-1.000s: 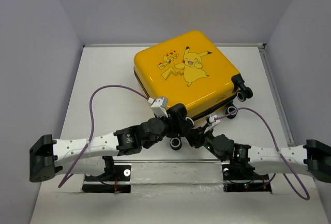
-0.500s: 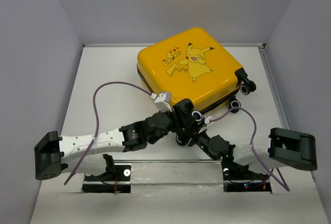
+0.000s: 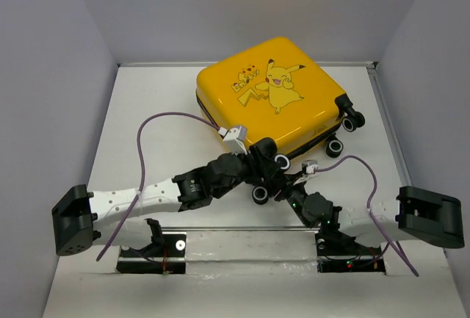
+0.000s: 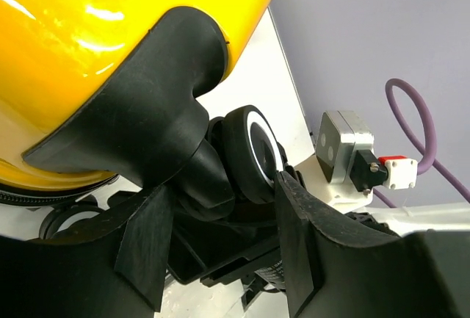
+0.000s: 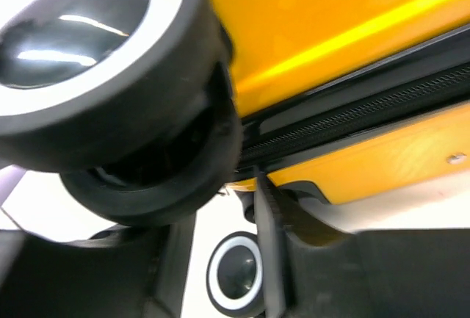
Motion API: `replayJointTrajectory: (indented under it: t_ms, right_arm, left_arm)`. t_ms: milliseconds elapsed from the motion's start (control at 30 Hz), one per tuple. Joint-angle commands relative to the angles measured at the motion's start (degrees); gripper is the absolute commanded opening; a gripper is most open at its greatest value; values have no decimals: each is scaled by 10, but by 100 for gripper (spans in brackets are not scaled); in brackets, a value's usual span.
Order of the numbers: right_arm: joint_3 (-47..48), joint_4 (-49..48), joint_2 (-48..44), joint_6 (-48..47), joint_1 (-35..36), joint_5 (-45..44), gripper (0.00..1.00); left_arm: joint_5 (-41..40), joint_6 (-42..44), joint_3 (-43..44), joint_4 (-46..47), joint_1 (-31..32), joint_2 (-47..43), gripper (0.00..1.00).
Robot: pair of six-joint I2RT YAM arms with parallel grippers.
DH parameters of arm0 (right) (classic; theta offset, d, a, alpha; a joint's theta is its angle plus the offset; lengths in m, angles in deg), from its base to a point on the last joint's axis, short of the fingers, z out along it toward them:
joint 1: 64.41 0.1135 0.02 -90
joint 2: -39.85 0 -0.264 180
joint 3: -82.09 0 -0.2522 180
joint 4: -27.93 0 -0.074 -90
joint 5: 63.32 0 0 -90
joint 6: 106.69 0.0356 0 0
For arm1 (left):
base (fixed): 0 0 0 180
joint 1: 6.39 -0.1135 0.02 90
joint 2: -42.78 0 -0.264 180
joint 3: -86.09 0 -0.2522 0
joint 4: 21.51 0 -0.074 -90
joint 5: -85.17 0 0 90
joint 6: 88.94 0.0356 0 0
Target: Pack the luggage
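Lying flat on the white table (image 3: 147,98), the yellow suitcase (image 3: 272,112) is closed with the cartoon print facing up. It sits toward the far side of the table, turned at an angle to the table edges. Two far wheels (image 3: 351,122) project from its right-hand edge. Two more wheels sit at the corner nearest the arms, and both arms reach in to that corner.

Left gripper (image 4: 220,186): holding. The fingers (image 4: 294,244) are closed on the corner wheel (image 4: 253,153) and the black mount (image 4: 147,105) that carries it. One finger touches the white-ringed face of the wheel. A purple cable (image 3: 158,123) loops from this arm over the table.

Right gripper (image 5: 220,208): released. The fingers stand apart, just under the suitcase's edge. A second wheel (image 5: 235,274) and a strip of table show through the gap between them, with nothing clamped. A close wheel (image 5: 95,39), black with a white ring, fills the upper left of the right wrist view, just beside the fingertips. Whether this is the wheel held by the left gripper cannot be determined. The black zipper (image 5: 367,116) runs between the two yellow shell halves and is shut along the whole visible stretch
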Motion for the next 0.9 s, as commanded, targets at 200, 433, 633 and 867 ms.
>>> replayJointTrajectory:
  t_ms: [200,433,633,867]
  right_arm:
    - [49,10,17,-28,0,-36,51]
    - [57,-54,83,-30,0,-30,42]
    - [64,-130,128,-68,-5,-54,38]
    - [69,-195,158,-112,-6,-75,37]
  left_arm:
    - [22,87,29,113,-10,18,6]
    - [37,87,30,122,-10,27,6]
    - [49,89,33,124,-10,26,6]
    - [52,93,33,123,-10,26,6]
